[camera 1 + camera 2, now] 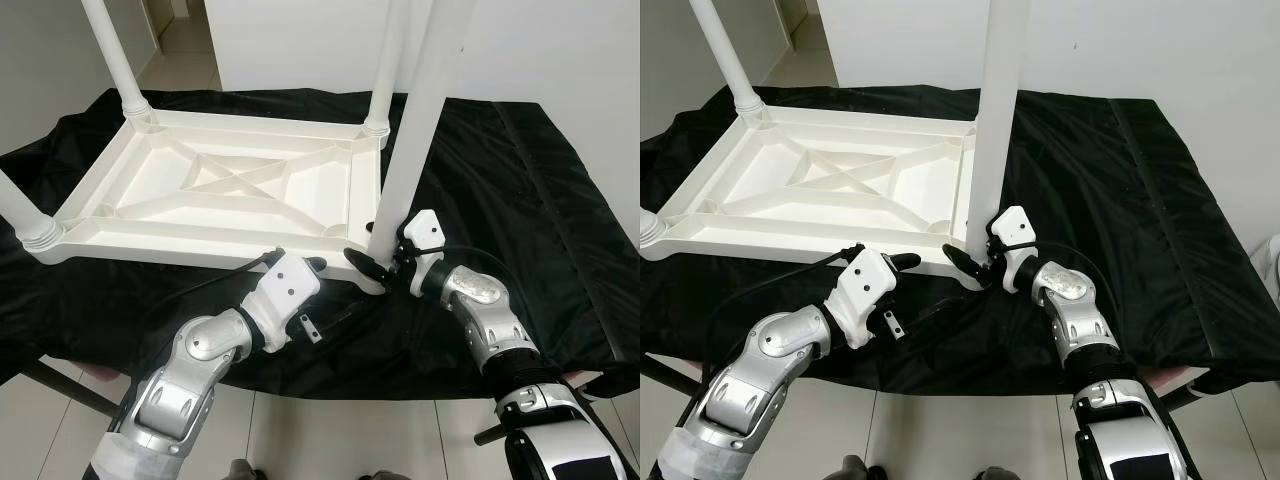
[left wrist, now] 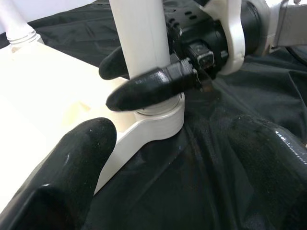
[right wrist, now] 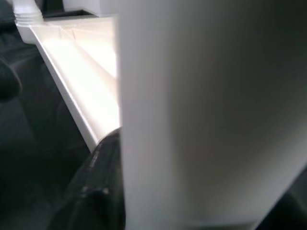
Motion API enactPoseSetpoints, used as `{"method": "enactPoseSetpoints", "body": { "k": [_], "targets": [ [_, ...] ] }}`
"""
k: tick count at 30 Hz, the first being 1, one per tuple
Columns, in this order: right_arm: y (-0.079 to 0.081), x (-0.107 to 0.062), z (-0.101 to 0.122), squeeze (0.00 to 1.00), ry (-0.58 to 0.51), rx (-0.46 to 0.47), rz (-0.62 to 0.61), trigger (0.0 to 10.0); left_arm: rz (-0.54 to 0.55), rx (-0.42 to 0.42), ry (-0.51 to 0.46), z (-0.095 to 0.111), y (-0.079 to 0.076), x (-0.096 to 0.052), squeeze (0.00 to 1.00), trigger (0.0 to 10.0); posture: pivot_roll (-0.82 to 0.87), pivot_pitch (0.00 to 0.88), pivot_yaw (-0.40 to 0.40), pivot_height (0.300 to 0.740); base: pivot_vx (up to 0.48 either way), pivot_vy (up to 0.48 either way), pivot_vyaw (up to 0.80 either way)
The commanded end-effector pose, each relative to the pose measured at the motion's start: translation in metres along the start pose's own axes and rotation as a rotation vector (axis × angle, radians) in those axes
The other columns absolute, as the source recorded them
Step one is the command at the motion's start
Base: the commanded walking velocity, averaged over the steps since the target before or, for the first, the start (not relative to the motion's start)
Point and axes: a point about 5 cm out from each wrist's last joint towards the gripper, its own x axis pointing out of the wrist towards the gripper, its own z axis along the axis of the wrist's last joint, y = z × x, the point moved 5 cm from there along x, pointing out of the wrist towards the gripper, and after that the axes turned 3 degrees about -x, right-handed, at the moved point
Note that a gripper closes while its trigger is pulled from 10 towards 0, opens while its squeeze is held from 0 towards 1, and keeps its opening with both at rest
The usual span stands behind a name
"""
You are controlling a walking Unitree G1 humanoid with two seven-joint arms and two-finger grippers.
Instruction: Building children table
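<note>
Right hand [image 1: 378,262] is clenched around the bottom of the near right leg [image 1: 420,120], just above the corner socket [image 2: 160,117] of the upturned white table top [image 1: 215,190]. In the left wrist view one black finger [image 2: 148,86] lies across the front of this leg and the other comes out from behind it. The table top lies upside down on a surface covered with a black cloth [image 1: 520,190], its ribbed underside facing up. It takes the left and middle part of the cloth, and its near right corner sits close to the near edge of the surface. To the right of the leg the cloth is free up to the right edge. Three other white legs stand in the corners: far left [image 1: 115,60], far right [image 1: 385,60] and near left [image 1: 20,215]. All four legs are cut off by the top or the side of the head views.

Left hand [image 1: 300,262] rests at the near rim of the table top, just left of the held corner. Its two fingers [image 2: 72,163] stand well apart, released, with nothing between them; one is near the rim, the other over the cloth.

In the right wrist view the leg is so near that it is only a blurred white column, and the finger beside it is hard to make out.
</note>
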Motion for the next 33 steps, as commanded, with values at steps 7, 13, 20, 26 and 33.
{"method": "enactPoseSetpoints", "body": {
  "k": [7,13,20,26,33],
  "targets": [
    [0.003,-0.002,-0.008,0.0,0.014,0.018,0.022,0.0,0.041,0.011,0.019,-0.003,0.005,-0.003,0.0,10.0,-0.08,0.105,0.049,0.74,0.0,0.0,0.0],
    [0.001,-0.005,-0.012,0.0,0.013,0.05,-0.023,10.0,0.037,0.014,0.023,-0.004,0.004,-0.002,0.0,10.0,-0.09,0.105,0.048,0.74,0.0,0.0,0.0],
    [-0.009,-0.002,-0.011,0.0,0.026,0.087,-0.264,10.0,0.036,0.01,0.029,-0.006,0.001,-0.001,0.0,10.0,-0.09,0.1,0.042,0.74,0.0,0.0,0.0],
    [-0.009,-0.001,-0.017,0.0,0.063,0.149,-0.456,10.0,0.039,0.008,0.032,-0.007,0.0,-0.001,0.0,10.0,-0.09,0.095,0.034,0.74,0.0,0.0,0.0],
    [-0.008,-0.006,-0.025,0.0,0.118,0.18,-0.731,10.0,0.044,0.006,0.031,-0.007,-0.001,-0.001,0.0,10.0,-0.08,0.087,0.031,0.74,0.0,0.0,0.0]
  ]
}}
